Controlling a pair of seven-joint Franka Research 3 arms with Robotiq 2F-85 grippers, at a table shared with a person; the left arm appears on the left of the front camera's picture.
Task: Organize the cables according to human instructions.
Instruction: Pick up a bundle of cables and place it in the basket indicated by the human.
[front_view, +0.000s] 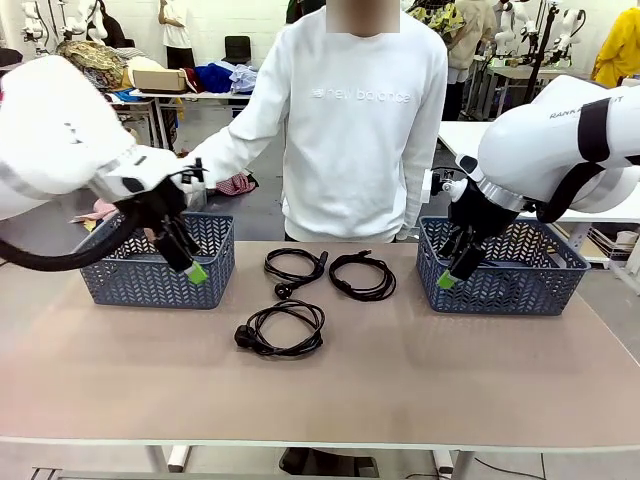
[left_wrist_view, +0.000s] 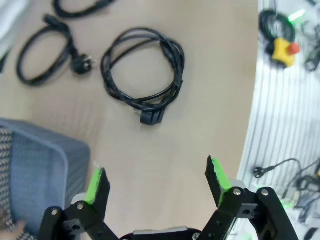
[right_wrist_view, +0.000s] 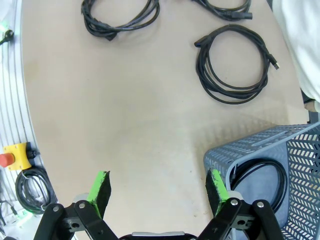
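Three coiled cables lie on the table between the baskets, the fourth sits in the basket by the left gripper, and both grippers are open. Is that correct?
Not quite. The fourth cable sits in the basket by the right gripper, as the right wrist view shows. The rest holds: three cables on the table, both grippers open.

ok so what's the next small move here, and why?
Probably lower the left gripper toward the front cable: its jaws are open and empty, that coil lies on bare table just ahead of it, one of three outside the baskets. Which basket depends on the person.
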